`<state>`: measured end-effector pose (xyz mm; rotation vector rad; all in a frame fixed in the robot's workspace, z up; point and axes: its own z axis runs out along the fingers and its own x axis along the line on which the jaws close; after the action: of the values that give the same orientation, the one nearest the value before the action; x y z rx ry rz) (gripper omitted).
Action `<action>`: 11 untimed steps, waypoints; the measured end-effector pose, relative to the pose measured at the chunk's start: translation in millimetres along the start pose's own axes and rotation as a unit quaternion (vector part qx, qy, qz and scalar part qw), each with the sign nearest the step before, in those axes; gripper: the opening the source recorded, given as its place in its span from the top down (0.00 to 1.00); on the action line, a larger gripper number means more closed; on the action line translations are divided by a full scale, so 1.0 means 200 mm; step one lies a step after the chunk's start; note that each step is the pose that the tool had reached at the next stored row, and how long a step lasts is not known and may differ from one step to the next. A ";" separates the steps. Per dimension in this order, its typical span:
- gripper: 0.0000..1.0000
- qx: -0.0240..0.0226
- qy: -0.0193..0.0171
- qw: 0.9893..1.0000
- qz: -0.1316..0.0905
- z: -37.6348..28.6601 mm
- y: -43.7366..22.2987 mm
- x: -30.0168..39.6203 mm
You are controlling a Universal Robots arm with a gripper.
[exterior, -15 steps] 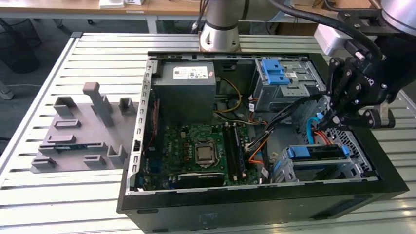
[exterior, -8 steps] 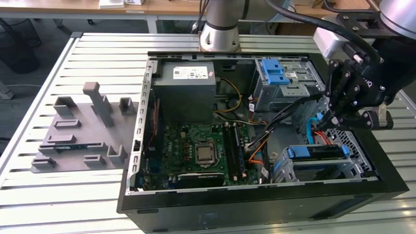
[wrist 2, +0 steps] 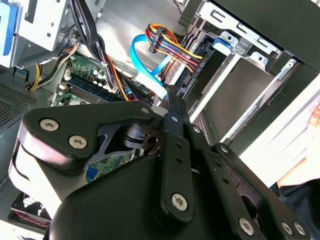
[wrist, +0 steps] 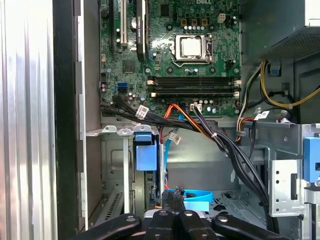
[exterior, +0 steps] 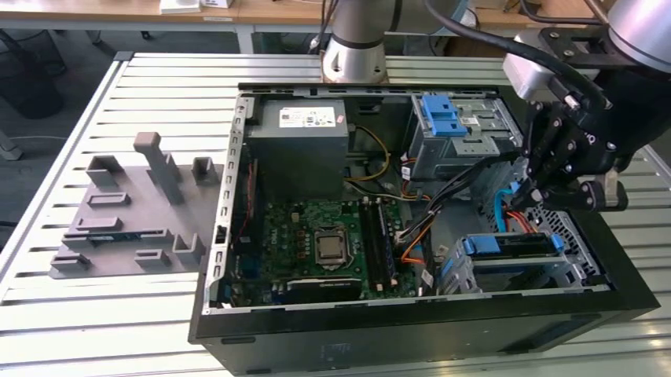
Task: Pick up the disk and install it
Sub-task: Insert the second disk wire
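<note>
The disk [exterior: 511, 245] sits on edge in the lower drive cage at the front corner of the open computer case, on the exterior view's right. Only its blue carrier and a dark edge show; its label is hidden. The first wrist view shows the carrier's blue tab [wrist: 143, 153] in the same cage. My gripper [exterior: 555, 203] hangs just above that cage, fingers pointing down and shut, with nothing visible between them. In both wrist views the fingertips [wrist: 172, 196] [wrist 2: 168, 100] stand close to a light-blue data cable [wrist: 196, 198] and a plug with coloured wires [wrist 2: 167, 50].
A grey power supply box [exterior: 304, 126] and the green motherboard [exterior: 325, 243] fill the case's left half. A blue latch bracket [exterior: 441, 118] tops the upper drive cage. Black cable bundles [wrist: 220, 140] cross toward the cages. A grey fixture plate [exterior: 126, 212] lies on the slatted table.
</note>
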<state>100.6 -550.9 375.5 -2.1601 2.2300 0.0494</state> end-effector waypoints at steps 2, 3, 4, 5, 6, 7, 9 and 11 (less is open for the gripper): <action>0.89 0.000 -0.002 1.000 0.000 0.006 0.000 0.000; 0.89 0.000 -0.004 1.000 0.000 0.008 0.000 0.000; 0.89 0.000 -0.006 1.000 0.000 0.010 0.000 0.001; 0.89 0.000 -0.008 1.000 0.000 0.011 0.000 0.001; 0.89 0.000 -0.010 1.000 0.000 0.011 0.000 0.001; 0.89 0.000 -0.012 1.000 0.000 0.011 0.000 0.001; 0.89 0.000 -0.014 1.000 0.000 0.011 0.000 -0.001; 0.89 0.000 -0.015 1.000 0.000 0.012 0.000 -0.004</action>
<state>100.7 -550.0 373.2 -2.1454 2.2149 0.0816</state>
